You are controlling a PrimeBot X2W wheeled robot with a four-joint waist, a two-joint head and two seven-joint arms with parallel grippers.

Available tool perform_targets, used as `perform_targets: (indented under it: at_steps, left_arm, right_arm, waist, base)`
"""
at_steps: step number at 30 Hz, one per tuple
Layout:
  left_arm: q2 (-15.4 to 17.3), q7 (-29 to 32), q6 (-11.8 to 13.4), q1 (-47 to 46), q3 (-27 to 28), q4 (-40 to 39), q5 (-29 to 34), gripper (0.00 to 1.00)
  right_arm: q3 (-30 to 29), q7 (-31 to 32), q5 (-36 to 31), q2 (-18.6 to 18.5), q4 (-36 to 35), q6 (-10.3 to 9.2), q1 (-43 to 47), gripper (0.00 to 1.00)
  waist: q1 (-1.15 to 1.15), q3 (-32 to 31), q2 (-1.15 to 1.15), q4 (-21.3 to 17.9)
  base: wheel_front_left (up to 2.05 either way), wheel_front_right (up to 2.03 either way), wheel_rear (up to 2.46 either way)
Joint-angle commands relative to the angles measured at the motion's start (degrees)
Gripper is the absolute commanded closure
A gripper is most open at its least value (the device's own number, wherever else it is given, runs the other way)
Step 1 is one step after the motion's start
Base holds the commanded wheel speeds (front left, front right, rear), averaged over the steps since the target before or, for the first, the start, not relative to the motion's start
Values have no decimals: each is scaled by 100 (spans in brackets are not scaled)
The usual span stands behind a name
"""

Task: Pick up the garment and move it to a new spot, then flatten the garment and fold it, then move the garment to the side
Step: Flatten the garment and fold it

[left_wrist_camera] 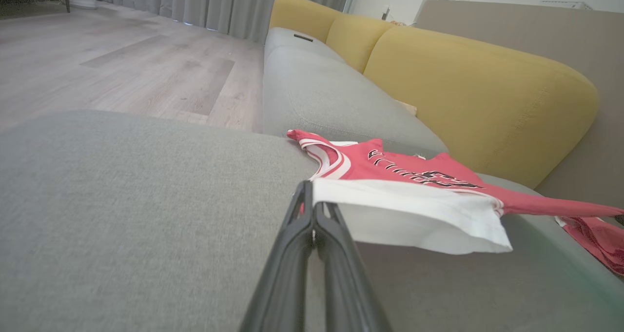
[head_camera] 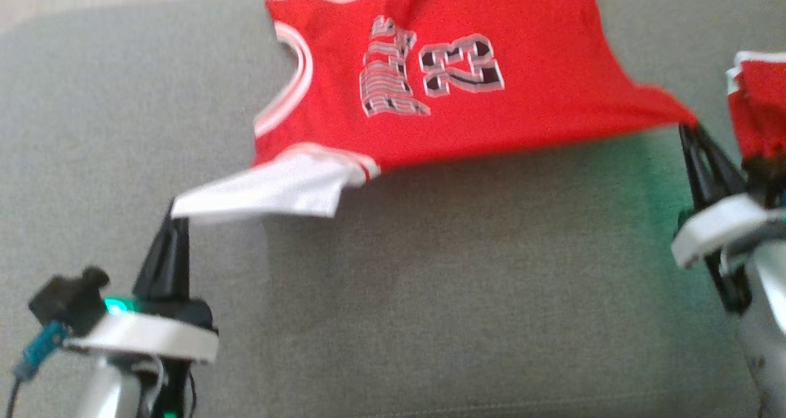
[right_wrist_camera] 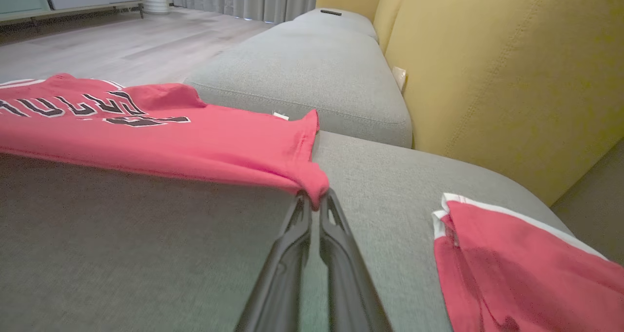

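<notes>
The garment (head_camera: 454,74) is a red basketball jersey with white trim and the number 23, stretched in the air just above a grey sofa seat. My left gripper (head_camera: 179,216) is shut on its white-trimmed corner, and the left wrist view shows that gripper (left_wrist_camera: 311,191) pinching the white edge of the garment (left_wrist_camera: 414,210). My right gripper (head_camera: 688,126) is shut on the opposite red corner. Seen from the right wrist, the gripper (right_wrist_camera: 314,200) has red cloth of the garment (right_wrist_camera: 170,137) bunched between its tips.
The grey sofa seat (head_camera: 430,295) spreads under the jersey. A second red and white garment (head_camera: 758,108) lies at the right, close to my right arm, and appears in the right wrist view (right_wrist_camera: 512,268). Yellow back cushions (left_wrist_camera: 477,88) stand behind, and wooden floor (left_wrist_camera: 122,68) lies beyond.
</notes>
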Motion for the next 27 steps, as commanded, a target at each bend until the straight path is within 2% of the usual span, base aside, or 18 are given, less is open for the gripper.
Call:
perform_targets:
  at_steps: [1, 9, 16, 21, 27]
  left_arm:
    - [73, -32, 15, 19, 300, -227, 78, 100]
    - [-242, -32, 8, 1032, 336, -536, 446, 100]
    - [-461, -32, 14, 1676, 278, -767, 582, 100]
    - [-538, -32, 105, 1512, 289, -622, 610, 100]
    - [-644, 31, 231, 775, 167, -284, 562, 100]
  right_arm:
    - [-87, -60, -74, -75, -223, 37, 187, 100]
    - [-898, -6, -446, 92, -1035, 37, 1655, 100]
    - [-1473, 557, -619, 345, -2150, 37, 2819, 100]
    - [-1619, 926, -663, 493, -2660, 37, 3069, 100]
    - [-1547, 1122, -614, 516, -2522, 37, 2719, 100]
  waist:
    - [0, -319, 0, -38]
    - [0, -798, 0, 96]
    - [0, -892, 0, 226]
    - [0, -791, 0, 284]
    - [0, -523, 0, 327]
  base:
    - [0, 0, 0]
    - [0, 0, 0]
    - [0, 0, 0]
    - [0, 0, 0]
    - [0, 0, 0]
